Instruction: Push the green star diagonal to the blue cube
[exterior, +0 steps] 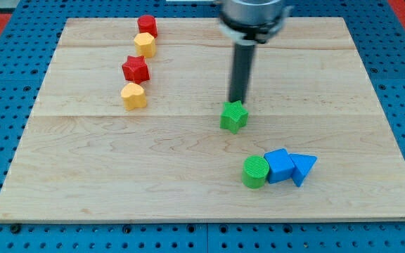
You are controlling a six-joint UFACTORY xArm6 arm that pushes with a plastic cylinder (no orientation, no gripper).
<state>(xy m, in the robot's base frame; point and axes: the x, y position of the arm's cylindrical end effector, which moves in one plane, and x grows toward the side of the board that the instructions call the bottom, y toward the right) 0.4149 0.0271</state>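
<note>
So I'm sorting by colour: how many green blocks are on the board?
2. The green star sits near the board's middle, with my tip at its top edge. The green cylinder lies toward the view's bottom right, touching the blue cube. None appears hidden.

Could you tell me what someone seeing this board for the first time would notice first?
Probably my tip, coming down mid-board right at the top edge of the green star. Next, the tight cluster toward the view's bottom right: a green cylinder, the blue cube and a blue triangular block side by side. Then a column of red and yellow blocks at upper left.
</note>
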